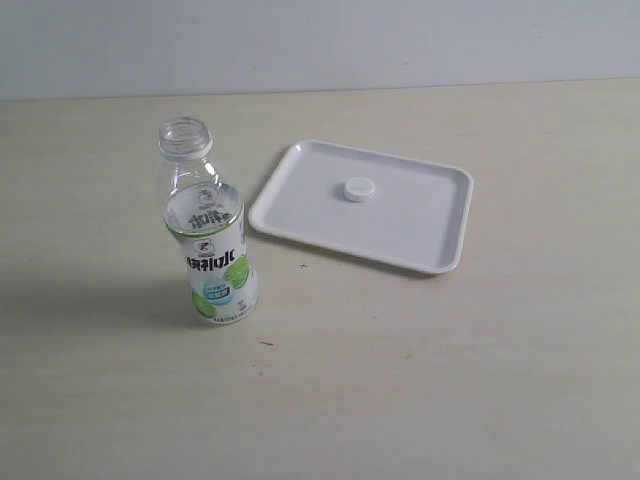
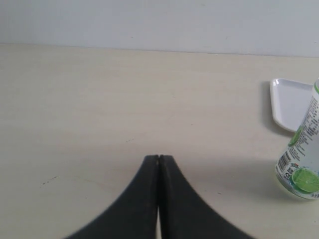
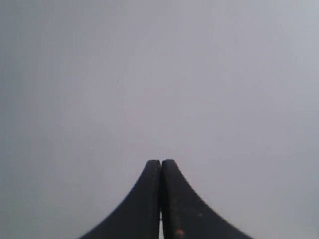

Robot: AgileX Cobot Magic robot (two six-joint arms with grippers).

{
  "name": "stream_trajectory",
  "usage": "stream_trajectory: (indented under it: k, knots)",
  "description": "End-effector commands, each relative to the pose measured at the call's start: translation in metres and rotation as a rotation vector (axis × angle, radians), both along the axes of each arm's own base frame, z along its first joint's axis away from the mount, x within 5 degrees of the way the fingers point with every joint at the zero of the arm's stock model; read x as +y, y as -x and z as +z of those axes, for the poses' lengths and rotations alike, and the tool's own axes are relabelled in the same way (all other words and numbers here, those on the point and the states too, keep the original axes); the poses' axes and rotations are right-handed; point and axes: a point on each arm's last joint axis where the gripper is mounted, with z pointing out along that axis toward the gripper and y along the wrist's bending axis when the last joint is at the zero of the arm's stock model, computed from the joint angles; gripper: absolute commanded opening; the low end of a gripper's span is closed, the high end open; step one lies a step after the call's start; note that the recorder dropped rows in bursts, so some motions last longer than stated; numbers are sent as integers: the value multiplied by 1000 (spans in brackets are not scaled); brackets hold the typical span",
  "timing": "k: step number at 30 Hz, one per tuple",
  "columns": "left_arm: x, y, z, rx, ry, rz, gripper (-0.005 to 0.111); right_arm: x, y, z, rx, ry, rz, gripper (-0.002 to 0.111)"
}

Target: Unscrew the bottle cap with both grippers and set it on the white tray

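Closest, our black left gripper (image 2: 159, 159) and right gripper (image 3: 161, 163) sit pressed together, empty. We see the small ribbed white plastic cap (image 1: 358, 189) mid-frame on the flat white tray (image 1: 425, 230); we judge it light, stiff, best pinched across its ribs. At left the clear labelled bottle (image 1: 205, 230) stands uncapped.

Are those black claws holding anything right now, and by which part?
Nothing. The left gripper and right gripper are shut and empty; the cap lies on the tray.

Place: looks like a lab test bench
Tabletop (image 1: 450, 380): pale wood grain, a few small marks
Wall (image 1: 320, 40): flat grey-white right behind it
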Motion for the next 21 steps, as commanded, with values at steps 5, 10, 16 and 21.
stream_trajectory:
  k: [5,10,16,21]
  knots:
    - [0,0,2,-18,3,8,0,-10,-4,-67,91,16,-115,0]
    - [0,0,2,-18,3,8,0,-16,-15,-114,154,-15,-155,0]
    - [0,0,2,-18,3,8,0,-19,-28,-174,320,-10,-158,0]
    - [0,0,2,-18,3,8,0,-20,-28,-191,430,-11,-175,0]
